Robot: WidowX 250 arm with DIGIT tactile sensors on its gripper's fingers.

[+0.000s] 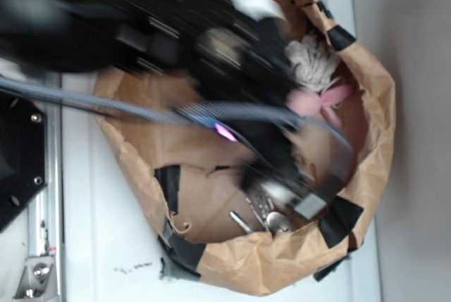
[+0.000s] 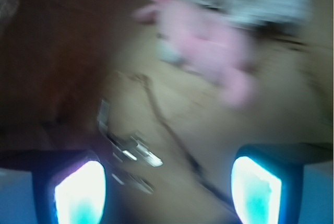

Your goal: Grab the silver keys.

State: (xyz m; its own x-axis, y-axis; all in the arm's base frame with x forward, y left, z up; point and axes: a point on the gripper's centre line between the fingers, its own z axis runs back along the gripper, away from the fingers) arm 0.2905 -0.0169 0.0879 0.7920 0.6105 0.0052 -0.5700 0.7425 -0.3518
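The black robot gripper (image 2: 167,187) stands with its jaws spread wide and nothing between them; in the wrist view its two fingertips (image 2: 78,192) glow cyan at the bottom corners of the frame, with bare brown paper floor showing in the gap. In the exterior view the gripper (image 1: 292,193) is a blurred dark shape low inside the crumpled brown paper bag basin (image 1: 373,105), just above the keys.

The small bunch of shiny silver metal keys (image 2: 128,153) lies on the paper floor just beside the left-hand fingertip in the wrist view, apart from it as far as the blur allows one to tell. The blades are slim, bright and reflective, fanned out from one end. In the exterior view the silver keys (image 1: 257,214) rest near the lower wall of the basin, beside a black tape patch (image 1: 340,219).

Farther off, a soft pink plush toy (image 2: 209,41) lies well apart from the keys, next to a whitish crumpled cloth (image 1: 310,59). The basin sits on a white table surface (image 1: 99,231).
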